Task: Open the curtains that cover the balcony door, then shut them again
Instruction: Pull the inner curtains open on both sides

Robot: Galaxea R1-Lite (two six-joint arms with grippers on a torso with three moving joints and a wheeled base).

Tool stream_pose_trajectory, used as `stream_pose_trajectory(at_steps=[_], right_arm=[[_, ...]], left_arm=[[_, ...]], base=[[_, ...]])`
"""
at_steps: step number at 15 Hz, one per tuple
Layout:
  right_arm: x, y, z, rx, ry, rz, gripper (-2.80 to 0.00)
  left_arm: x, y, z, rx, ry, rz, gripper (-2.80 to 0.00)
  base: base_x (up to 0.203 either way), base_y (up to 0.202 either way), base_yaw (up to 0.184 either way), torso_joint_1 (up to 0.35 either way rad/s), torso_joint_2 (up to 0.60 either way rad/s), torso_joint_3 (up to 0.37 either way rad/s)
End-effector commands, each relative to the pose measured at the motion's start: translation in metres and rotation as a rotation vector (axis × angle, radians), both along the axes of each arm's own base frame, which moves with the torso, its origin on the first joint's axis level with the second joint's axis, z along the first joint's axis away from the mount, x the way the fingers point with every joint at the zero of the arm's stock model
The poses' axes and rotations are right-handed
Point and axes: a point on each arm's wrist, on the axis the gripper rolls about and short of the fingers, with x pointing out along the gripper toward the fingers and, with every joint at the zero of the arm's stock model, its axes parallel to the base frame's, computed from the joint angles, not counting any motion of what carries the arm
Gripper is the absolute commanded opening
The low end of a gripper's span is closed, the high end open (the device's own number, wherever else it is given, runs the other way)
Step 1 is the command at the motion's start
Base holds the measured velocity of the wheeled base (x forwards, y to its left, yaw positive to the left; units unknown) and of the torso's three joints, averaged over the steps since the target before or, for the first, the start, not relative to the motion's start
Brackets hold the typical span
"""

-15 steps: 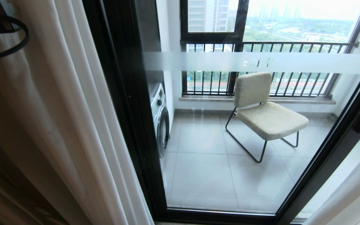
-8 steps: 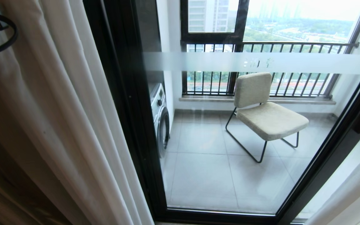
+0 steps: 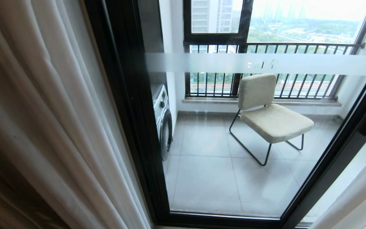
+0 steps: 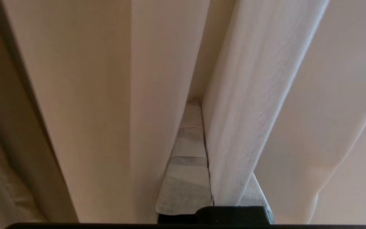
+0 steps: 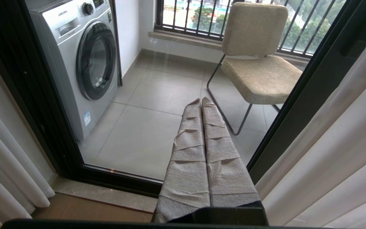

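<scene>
1. The curtains (image 3: 43, 121) are bunched at the left side of the balcony door (image 3: 233, 143), with another bit hanging at the far right, so the glass is pretty much uncovered
2. Left gripper (image 4: 199, 108) is buried between the white folds; its fingers are pressed together with a fold of sheer fabric caught between them
3. Right gripper (image 5: 201, 101) just hangs low in front of the glass, fingers together, nothing in them
4. Through the pane there's a washing machine (image 5: 81, 60) and a beige chair (image 3: 265, 111)
</scene>
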Motion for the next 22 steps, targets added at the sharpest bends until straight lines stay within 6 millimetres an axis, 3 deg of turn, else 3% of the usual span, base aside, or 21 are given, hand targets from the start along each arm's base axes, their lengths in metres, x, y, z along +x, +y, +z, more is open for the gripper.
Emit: stream_pose_trajectory(at_steps=[1, 6, 10, 15, 18, 22], right_arm=[[0.000, 0.000, 0.000, -0.003, 0.000, 0.001, -2.80], [0.000, 0.000, 0.000, -0.001, 0.000, 0.001, -2.80], [0.000, 0.000, 0.000, -0.001, 0.000, 0.001, -2.80], [0.000, 0.000, 0.000, -0.003, 0.000, 0.001, -2.80], [0.000, 0.000, 0.000, -0.001, 0.000, 0.001, -2.80], [0.000, 0.000, 0.000, -0.002, 0.000, 0.001, -2.80]], left_arm=[[0.006, 0.021, -0.005, -0.021, 0.017, 0.042, -2.80], [0.021, 0.081, -0.010, -0.026, 0.036, 0.109, -2.80], [0.030, 0.146, -0.015, -0.020, 0.035, 0.186, -2.80], [0.017, 0.230, -0.032, -0.015, 0.041, 0.278, -2.80], [0.010, 0.243, -0.036, -0.014, 0.045, 0.282, -2.80], [0.008, 0.226, -0.019, 0.021, 0.021, 0.234, -2.80]], base=[[0.000, 0.000, 0.000, 0.000, 0.00, 0.000], [0.000, 0.000, 0.000, 0.000, 0.00, 0.000], [0.000, 0.000, 0.000, 0.000, 0.00, 0.000], [0.000, 0.000, 0.000, 0.000, 0.00, 0.000], [0.000, 0.000, 0.000, 0.000, 0.00, 0.000], [0.000, 0.000, 0.000, 0.000, 0.00, 0.000]])
